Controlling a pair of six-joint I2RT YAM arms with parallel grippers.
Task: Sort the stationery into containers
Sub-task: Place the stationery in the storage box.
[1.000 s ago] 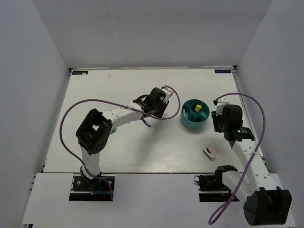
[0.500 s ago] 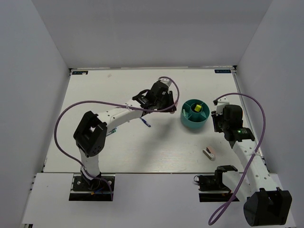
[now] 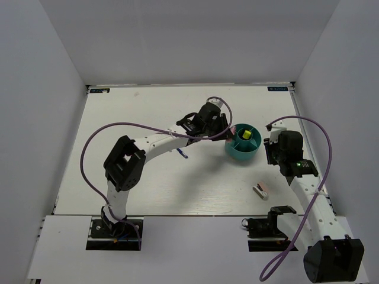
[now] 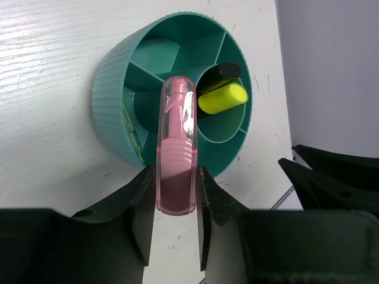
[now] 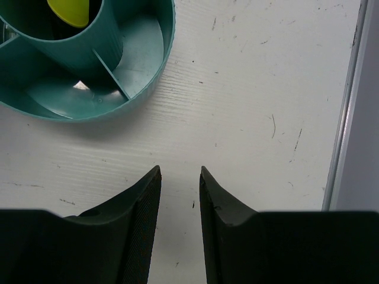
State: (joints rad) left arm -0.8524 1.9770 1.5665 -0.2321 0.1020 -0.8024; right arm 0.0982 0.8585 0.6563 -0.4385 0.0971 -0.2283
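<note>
Left pincer is clamped on the short translucent pink marker, which pokes straight out ahead of it, far end hanging over the outer compartments of the round ribbed teal plastic organiser (a yellow-black highlighter sits in its middle cup). The marker's long axis points at the tub's centre, so I'd guess it just needs tipping nose-down into a slot. Right pincer hangs half-apart, nothing in it, over the white table just beside the tub.

Right gripper is holding nothing, fingers parted over white wooden table; round teal plastic divided organiser is sitting just ahead, yellow highlighter tip sticking from its centre cup.
</note>
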